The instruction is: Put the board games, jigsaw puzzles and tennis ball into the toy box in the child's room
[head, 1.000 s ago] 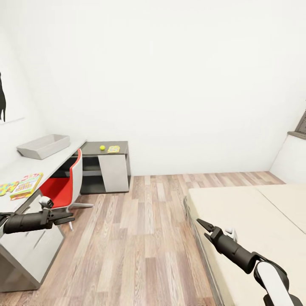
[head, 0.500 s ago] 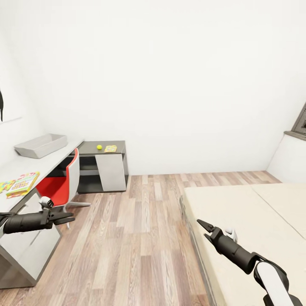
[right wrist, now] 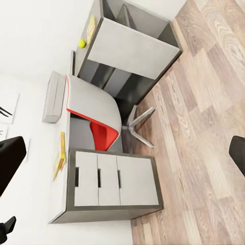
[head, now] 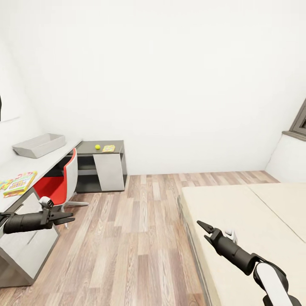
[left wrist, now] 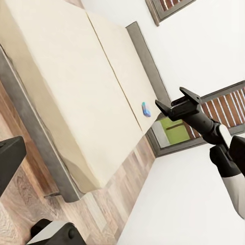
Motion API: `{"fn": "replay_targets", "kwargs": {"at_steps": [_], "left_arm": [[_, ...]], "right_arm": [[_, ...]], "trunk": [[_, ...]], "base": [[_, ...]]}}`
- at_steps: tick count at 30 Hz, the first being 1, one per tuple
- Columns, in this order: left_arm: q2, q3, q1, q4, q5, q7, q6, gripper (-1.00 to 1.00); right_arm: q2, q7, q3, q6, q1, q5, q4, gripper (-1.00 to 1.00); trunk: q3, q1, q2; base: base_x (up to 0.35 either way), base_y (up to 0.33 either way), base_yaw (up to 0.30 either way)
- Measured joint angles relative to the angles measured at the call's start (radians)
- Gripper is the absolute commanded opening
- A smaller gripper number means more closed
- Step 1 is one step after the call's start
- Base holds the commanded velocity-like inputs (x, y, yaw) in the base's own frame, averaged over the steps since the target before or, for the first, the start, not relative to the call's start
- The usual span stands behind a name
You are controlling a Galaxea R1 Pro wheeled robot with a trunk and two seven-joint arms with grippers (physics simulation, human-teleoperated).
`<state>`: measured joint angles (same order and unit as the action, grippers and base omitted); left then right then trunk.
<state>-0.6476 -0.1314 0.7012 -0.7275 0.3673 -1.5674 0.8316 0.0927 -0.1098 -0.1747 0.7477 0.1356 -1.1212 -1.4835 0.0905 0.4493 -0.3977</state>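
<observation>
The toy box, a shallow grey bin, stands on the pale table at the left. A green, yellow and red board game box lies nearer on that table, with a jigsaw-patterned box edge beside it. On the lower dark section rest the tennis ball and a small colourful flat box. The beige bed is at the right; a small blue board game lies on it near the headboard. My left gripper hovers open beside the table. My right gripper is open over the bed's near edge.
A red and white swivel chair is tucked under the table. Grey drawers hold up the table's near end. Wood-plank floor lies between table and bed. A window sill juts out at the far right.
The whole picture has slid slightly left, so the camera has turned a little right. Both arms hold the same pose, and both grippers stay open.
</observation>
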Motion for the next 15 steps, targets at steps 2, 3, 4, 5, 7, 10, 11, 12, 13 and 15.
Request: {"fn": "replay_targets", "kwargs": {"at_steps": [2,3,4,5,7,10,11,12,13,15], "left_arm": [[0.000,0.000,0.000,0.000,0.000,0.000,0.000,1.00],[0.000,0.000,0.000,0.000,0.000,0.000,0.000,1.00],[0.000,0.000,0.000,0.000,0.000,0.000,0.000,1.00],[0.000,0.000,0.000,0.000,0.000,0.000,0.000,1.00],[0.000,0.000,0.000,0.000,0.000,0.000,0.000,1.00],[0.000,0.000,0.000,0.000,0.000,0.000,0.000,1.00],[0.000,0.000,0.000,0.000,0.000,0.000,0.000,1.00],[0.000,0.000,0.000,0.000,0.000,0.000,0.000,1.00],[0.000,0.000,0.000,0.000,0.000,0.000,0.000,1.00],[0.000,0.000,0.000,0.000,0.000,0.000,0.000,1.00]], "right_arm": [[0.000,0.000,0.000,0.000,0.000,0.000,0.000,1.00],[0.000,0.000,0.000,0.000,0.000,0.000,0.000,1.00],[0.000,0.000,0.000,0.000,0.000,0.000,0.000,1.00],[0.000,0.000,0.000,0.000,0.000,0.000,0.000,1.00],[-0.001,0.000,0.000,0.001,0.000,0.000,0.001,1.00],[0.000,0.000,0.000,0.001,0.000,0.000,0.000,1.00],[0.000,0.000,0.000,0.001,0.000,0.000,0.000,1.00],[0.000,0.000,0.000,0.001,0.000,0.000,0.000,1.00],[0.000,0.000,0.000,0.001,0.000,0.000,0.000,1.00],[0.000,-0.001,0.000,0.001,0.000,0.000,0.000,1.00]], "trunk": [[0.000,0.000,0.000],[0.000,0.000,0.000],[0.000,0.000,0.000],[0.000,0.000,0.000],[0.000,0.000,0.000],[0.000,0.000,0.000],[0.000,0.000,0.000],[0.000,0.000,0.000],[0.000,0.000,0.000],[0.000,0.000,0.000]], "base": [[-0.001,-0.058,0.000],[-0.001,-0.099,0.000],[0.000,-0.127,0.000],[0.000,-0.175,0.000],[0.000,-0.202,0.000],[0.000,-0.167,0.000],[0.000,-0.108,0.000],[0.000,-0.087,0.000],[0.000,-0.069,0.000],[0.000,-0.040,0.000]]}}
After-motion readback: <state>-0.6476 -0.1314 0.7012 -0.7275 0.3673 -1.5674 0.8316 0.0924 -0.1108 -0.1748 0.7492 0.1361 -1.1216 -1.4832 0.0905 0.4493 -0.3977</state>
